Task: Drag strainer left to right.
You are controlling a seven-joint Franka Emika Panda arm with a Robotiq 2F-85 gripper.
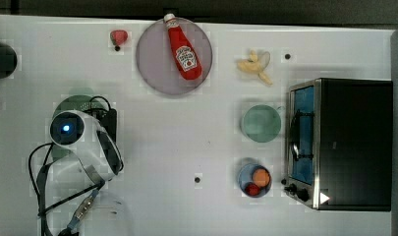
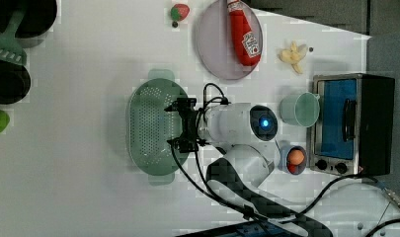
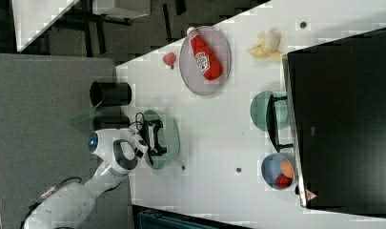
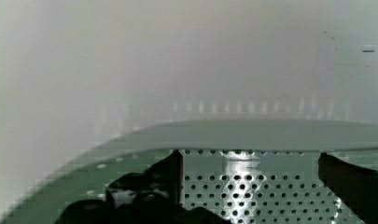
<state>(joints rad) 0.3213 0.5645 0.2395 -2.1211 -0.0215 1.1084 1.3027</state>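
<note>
One wide-open tool hangs over the mint-green strainer near the table edge, its long axis crosswise to the drag.

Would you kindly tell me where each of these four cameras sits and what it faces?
Top view: overhead, straight down on the white table; arm over the strainer.
Left view: high, looking down; the open claw above the strainer.
Right view: high, from the opposite side; arm and claw over the strainer, toaster oven nearest.
Wrist view: on the wrist, facing the strainer's perforated floor between the fingers.
Shared: the ketchup bottle on its plate in top and left views.
</note>
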